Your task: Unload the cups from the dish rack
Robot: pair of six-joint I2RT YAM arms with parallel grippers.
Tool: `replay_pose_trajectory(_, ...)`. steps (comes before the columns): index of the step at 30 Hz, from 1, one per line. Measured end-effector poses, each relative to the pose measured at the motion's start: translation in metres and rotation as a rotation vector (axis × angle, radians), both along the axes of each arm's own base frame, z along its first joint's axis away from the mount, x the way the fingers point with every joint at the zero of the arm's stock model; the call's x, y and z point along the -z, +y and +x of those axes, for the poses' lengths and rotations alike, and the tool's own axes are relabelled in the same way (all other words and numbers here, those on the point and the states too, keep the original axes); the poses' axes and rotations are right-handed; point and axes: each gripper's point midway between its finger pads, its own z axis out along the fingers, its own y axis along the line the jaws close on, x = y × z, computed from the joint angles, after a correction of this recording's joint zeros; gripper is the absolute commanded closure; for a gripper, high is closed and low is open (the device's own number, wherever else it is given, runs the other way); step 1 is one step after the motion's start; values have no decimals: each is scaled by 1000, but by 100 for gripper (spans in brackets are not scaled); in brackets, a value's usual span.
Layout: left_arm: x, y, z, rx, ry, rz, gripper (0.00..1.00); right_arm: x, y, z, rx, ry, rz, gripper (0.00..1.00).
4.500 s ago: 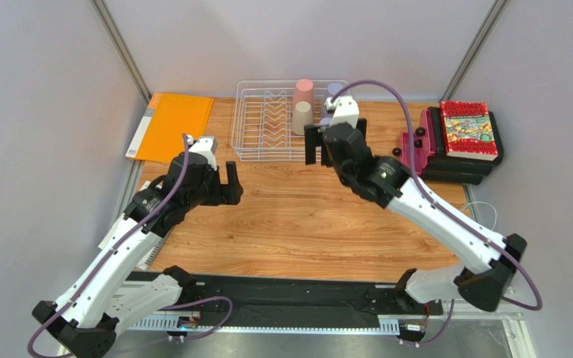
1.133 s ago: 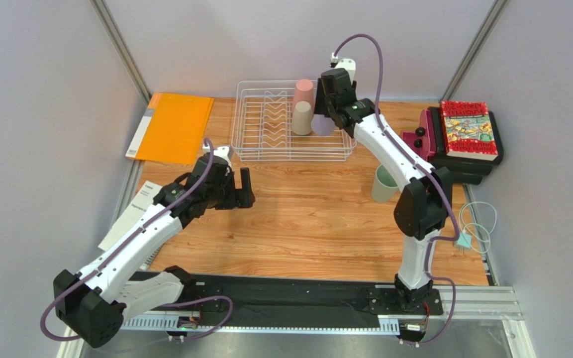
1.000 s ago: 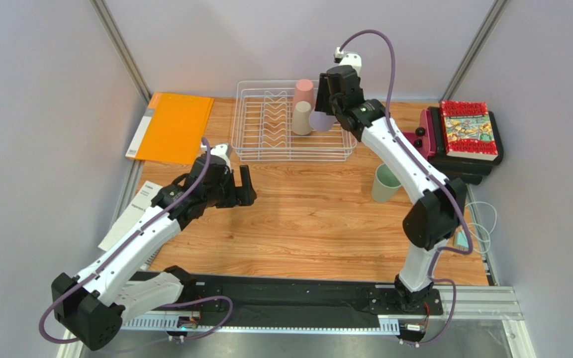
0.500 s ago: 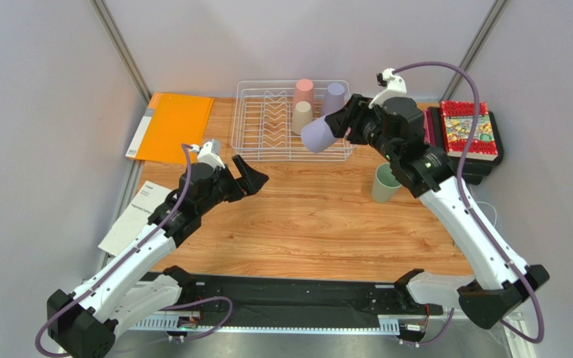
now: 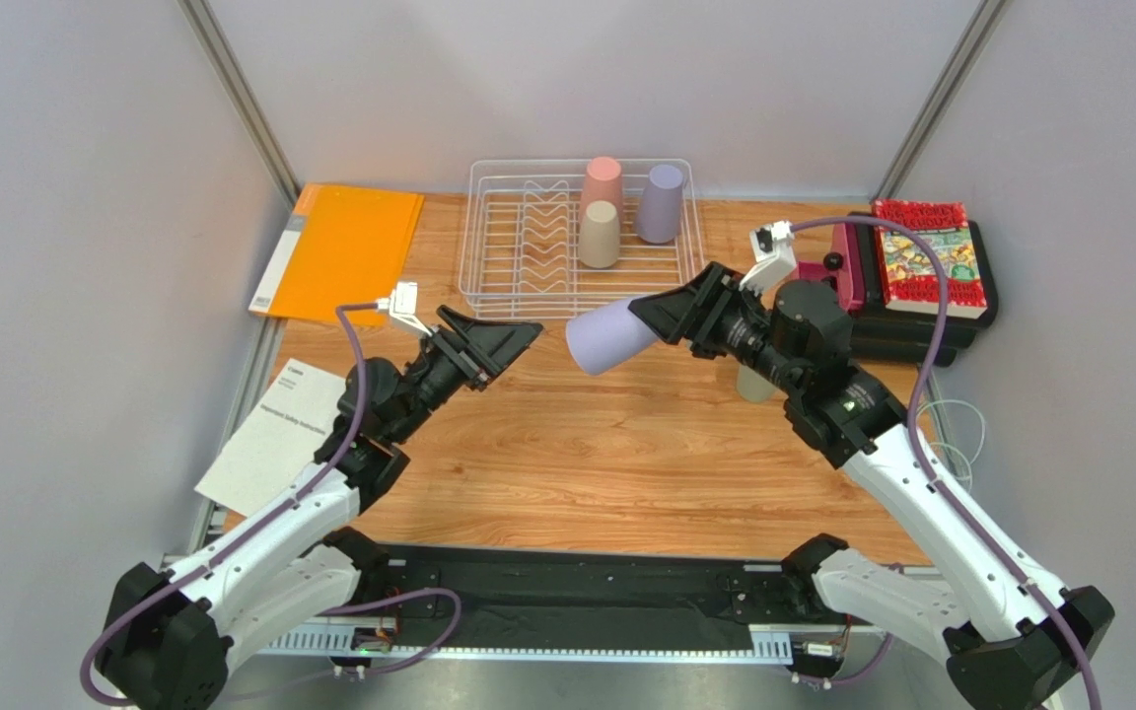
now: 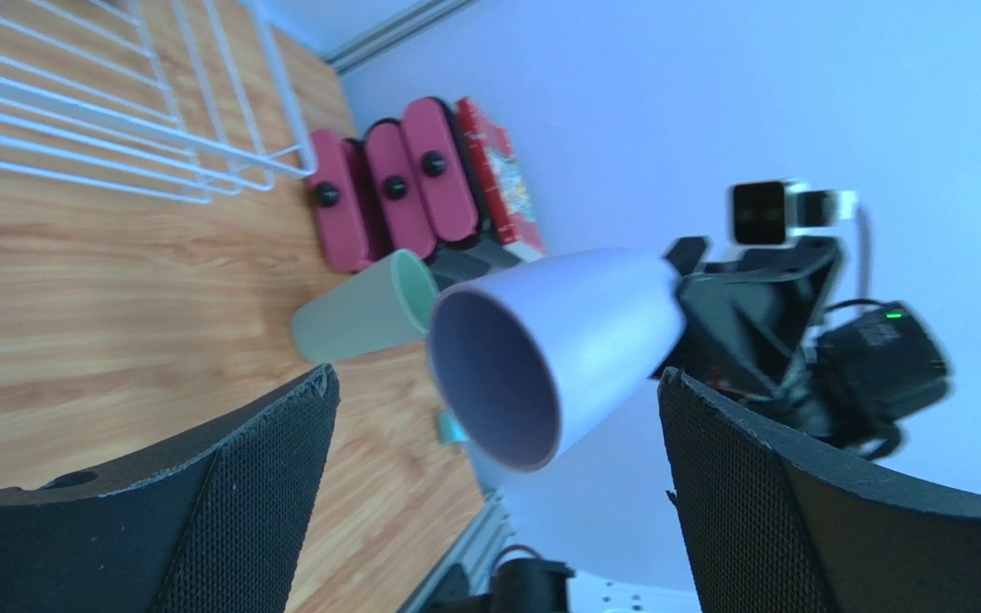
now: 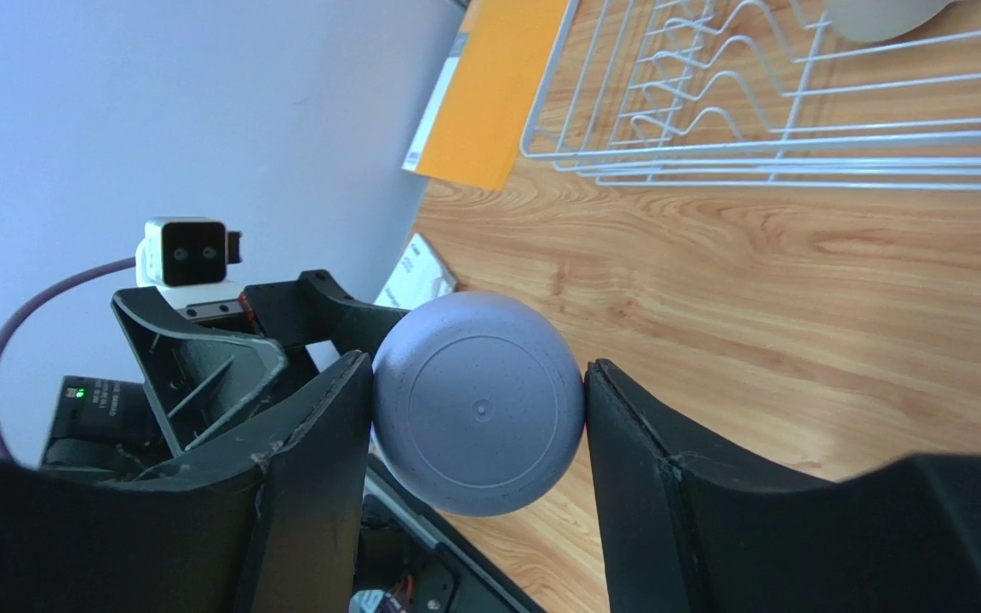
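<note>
Clamped in the right gripper (image 5: 666, 318), sideways above the table (image 5: 589, 444): a lavender cup (image 5: 604, 336), mouth toward the left gripper (image 5: 497, 339), spread wide, holding nothing. In the dish rack (image 5: 488, 237): pink cup (image 5: 602, 179), beige cup (image 5: 599, 234), second lavender cup (image 5: 660, 203). Half hidden behind the right arm, near the red book (image 5: 927, 259): sage green cup (image 6: 361, 310).

Dish rack (image 5: 530, 259) at the back of the worktop (image 5: 604, 451) holds three cups (image 5: 602, 234) — before it, a fourth cup (image 5: 607, 336) hangs between left tool (image 5: 500, 337) and right tool (image 5: 659, 315).
</note>
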Motion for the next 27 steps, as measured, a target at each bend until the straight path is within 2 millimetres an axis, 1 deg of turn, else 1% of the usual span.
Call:
replay_pose_trajectory(2,-7,-1,-2,17,-22,-62,1,8,4,-2,-16,15,33,100)
replay_pose_trajectory(4,-7,-4,-3,35,-24,-96,2,15,8,-4,-30,33,60,100)
replay_pose_trajectory(7,-6,-11,-2,72,-10,-138,4,20,12,-5,-46,46,97,100)
replay_pose_trajectory(9,-5,-16,-1,96,-1,-158,6,19,15,-6,-54,45,120,100)
replay_pose_trajectory(13,-4,-23,-2,135,5,-186,12,11,20,-5,-76,27,170,100)
replay_pose_trajectory(15,-4,-27,-3,157,7,-194,17,8,23,-4,-85,19,190,100)
replay_pose_trajectory(17,-2,-32,-5,177,9,-199,21,9,27,-3,-94,21,201,100)
replay_pose_trajectory(19,0,-35,-5,195,17,-203,21,14,31,-1,-101,33,202,100)
replay_pose_trajectory(22,3,-38,-5,206,25,-204,27,18,35,0,-111,44,202,100)
replay_pose_trajectory(23,3,-39,-5,210,24,-207,34,19,36,0,-115,46,202,100)
replay_pose_trajectory(25,2,-40,-7,219,22,-210,41,22,38,-1,-119,51,204,100)
replay_pose_trajectory(26,1,-40,-7,222,20,-212,50,24,38,-2,-121,54,203,100)
replay_pose_trajectory(27,1,-40,-8,227,16,-213,54,26,39,-2,-122,56,203,100)
